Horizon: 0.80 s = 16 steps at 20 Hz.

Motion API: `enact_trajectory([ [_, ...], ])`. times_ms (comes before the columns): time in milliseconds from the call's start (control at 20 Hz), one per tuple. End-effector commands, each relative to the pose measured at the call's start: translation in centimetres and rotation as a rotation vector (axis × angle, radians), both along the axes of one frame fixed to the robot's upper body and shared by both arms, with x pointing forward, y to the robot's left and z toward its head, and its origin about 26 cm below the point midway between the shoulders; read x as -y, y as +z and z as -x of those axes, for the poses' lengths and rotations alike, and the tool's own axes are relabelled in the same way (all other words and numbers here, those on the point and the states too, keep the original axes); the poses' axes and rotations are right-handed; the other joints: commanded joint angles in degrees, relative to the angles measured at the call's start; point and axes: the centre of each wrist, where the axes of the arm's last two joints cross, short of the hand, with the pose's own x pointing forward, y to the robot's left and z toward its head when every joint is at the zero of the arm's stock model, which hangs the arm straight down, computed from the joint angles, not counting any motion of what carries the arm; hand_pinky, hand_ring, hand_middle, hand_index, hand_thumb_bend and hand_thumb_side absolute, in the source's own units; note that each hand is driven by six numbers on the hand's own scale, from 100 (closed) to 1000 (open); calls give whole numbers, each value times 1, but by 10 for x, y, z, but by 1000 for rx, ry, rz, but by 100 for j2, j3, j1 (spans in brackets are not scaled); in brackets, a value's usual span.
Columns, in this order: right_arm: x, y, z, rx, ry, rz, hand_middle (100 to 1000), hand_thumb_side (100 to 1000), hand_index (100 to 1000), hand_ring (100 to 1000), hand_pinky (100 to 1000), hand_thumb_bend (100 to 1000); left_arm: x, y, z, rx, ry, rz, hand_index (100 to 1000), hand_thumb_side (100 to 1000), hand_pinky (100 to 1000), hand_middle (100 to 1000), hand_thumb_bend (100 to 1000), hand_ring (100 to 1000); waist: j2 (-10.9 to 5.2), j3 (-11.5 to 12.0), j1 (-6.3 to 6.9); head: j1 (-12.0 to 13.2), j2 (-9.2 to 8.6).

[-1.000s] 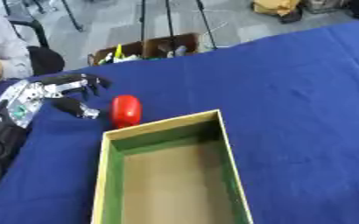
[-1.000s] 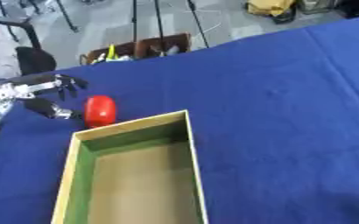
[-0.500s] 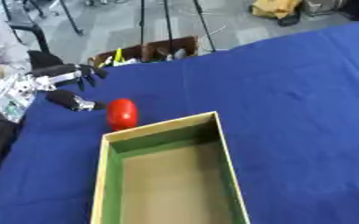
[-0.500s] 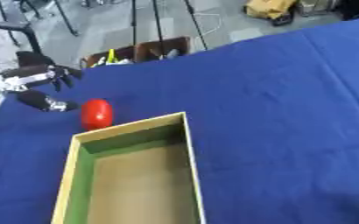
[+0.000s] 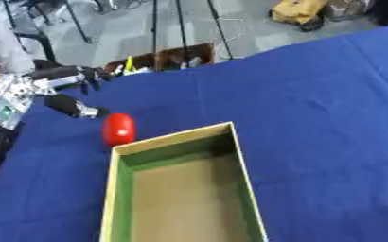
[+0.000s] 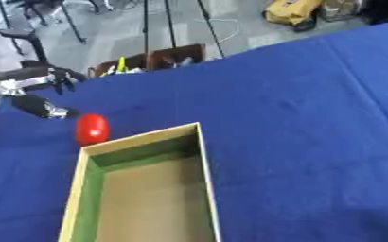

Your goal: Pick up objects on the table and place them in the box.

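A small, glossy red rounded object [image 5: 119, 128] is lying on the blue cloth-covered table [image 5: 313, 108], just beyond the far-left corner of the long rectangular box [image 5: 180, 189] with pale wooden walls, green inner sides and a tan floor; the red object is sitting right beside the box's far short wall, though whether the two are actually touching cannot be told. The box itself is standing open-topped and slightly askew on the cloth, and nothing is showing inside it. The robot's left hand [image 5: 65, 90], black with silver joints, is reaching in from the left edge, hanging above the cloth up and to the left of the red object and apart from it. Its fingers are spreading outward toward the far side of the table, extended and relaxed, while the thumb [image 5: 74, 107] is pointing down and to the right toward the red object with a clear gap between thumb and fingers (nothing is being held in that gap). The thumb tip is lying near the red object without reaching it. Beyond the far table edge, a dark open crate [image 5: 164, 59] holding a few small items is standing on the grey floor, with thin black stand legs [image 5: 180, 23] rising behind it.
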Motion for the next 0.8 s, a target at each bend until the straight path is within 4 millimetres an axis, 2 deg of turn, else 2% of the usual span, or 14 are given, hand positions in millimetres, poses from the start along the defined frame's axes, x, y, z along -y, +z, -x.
enact_trajectory([
  [50, 2, 8, 2, 25, 4, 5, 370, 760, 598, 406, 265, 298, -5, 10, 4, -205, -322, -354, 1000, 645, 691, 900, 585, 808, -114, -5, -30, 6, 62],
  [550, 1, 9, 1, 23, 4, 3, 369, 757, 598, 406, 265, 299, -4, -11, 3, -282, -316, -399, 1000, 646, 701, 892, 592, 809, -97, -14, -19, -23, 61],
  [800, 1, 9, 1, 23, 5, 1, 368, 755, 597, 405, 264, 300, -7, -15, 5, -310, -295, -430, 1000, 649, 714, 902, 594, 813, -89, -4, -24, -30, 53],
])
